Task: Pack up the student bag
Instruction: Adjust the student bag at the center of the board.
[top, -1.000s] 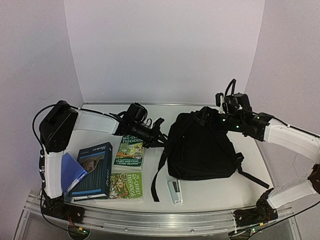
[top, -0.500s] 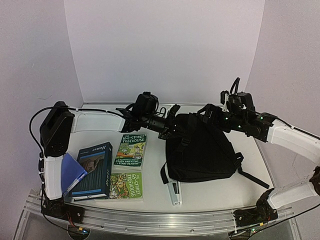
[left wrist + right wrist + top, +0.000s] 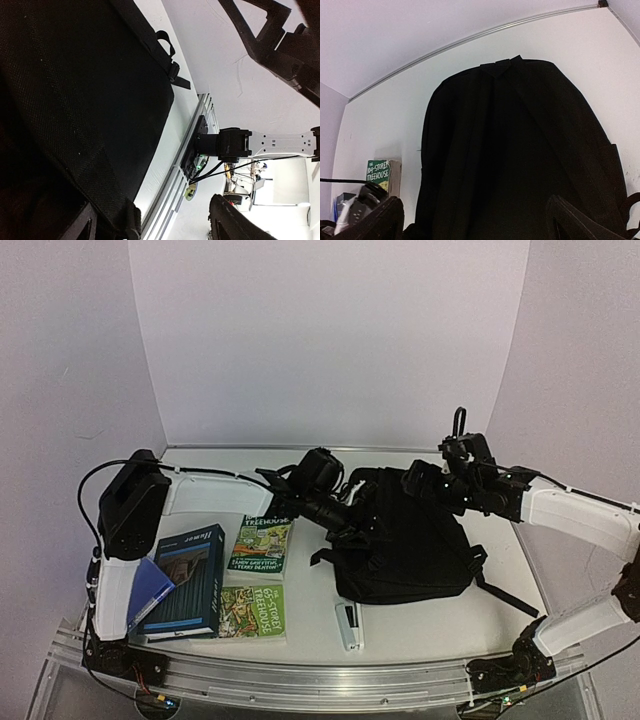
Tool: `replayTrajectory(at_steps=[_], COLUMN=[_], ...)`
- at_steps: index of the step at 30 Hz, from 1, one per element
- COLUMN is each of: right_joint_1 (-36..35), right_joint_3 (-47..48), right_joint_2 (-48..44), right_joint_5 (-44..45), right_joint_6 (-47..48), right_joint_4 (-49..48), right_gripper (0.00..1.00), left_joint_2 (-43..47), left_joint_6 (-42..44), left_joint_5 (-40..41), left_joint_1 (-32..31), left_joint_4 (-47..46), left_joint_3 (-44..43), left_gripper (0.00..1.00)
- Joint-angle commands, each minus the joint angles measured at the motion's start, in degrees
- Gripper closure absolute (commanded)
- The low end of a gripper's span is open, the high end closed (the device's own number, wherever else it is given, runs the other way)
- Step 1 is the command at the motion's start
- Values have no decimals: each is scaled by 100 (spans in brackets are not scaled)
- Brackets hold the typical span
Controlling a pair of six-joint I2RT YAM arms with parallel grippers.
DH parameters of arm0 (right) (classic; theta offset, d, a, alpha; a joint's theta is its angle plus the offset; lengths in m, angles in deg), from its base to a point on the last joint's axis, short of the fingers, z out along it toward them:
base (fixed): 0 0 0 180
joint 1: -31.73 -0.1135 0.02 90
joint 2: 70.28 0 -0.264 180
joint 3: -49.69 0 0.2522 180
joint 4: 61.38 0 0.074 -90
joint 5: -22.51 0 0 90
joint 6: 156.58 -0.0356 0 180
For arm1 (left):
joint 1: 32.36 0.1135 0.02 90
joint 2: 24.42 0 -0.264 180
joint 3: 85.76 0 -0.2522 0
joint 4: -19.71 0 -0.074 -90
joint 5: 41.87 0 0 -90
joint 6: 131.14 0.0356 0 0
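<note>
White device (image 3: 348,625) near student bag (image 3: 405,540): overhead only.

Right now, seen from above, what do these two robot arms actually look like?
Both the left arm and the right arm have smooth white shells on the long links, joined by chunky black joint housings. Thin black cables loop outside them. Each ends in a black gripper with two fingers: the left gripper and the right gripper.
</note>
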Motion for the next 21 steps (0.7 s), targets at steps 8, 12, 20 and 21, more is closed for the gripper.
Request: replayTrajectory(at_steps=[8,12,20,21], right_joint_1=[-21,-17,-21,-21], right_joint_3=[139,79,-23,-23], right_joint_2=[103,85,54,50], right_joint_5=[486,445,445,448], right_joint_6=[-99,-124,-206,-199], right_joint_4=[53,53,44,44], right_gripper=[2,2,2,2], left_joint_2=[1135,767,-555,-684], left_joint_6=[1172,1119,996,990], left_joint_5=[860,922,945,969], left_joint_1=[928,1208,1393,1400], left_joint_4=[1488,1400,1177,1154], left_joint_3=[-253,-619,-1728,-1856], left_gripper=[7,6,6,5])
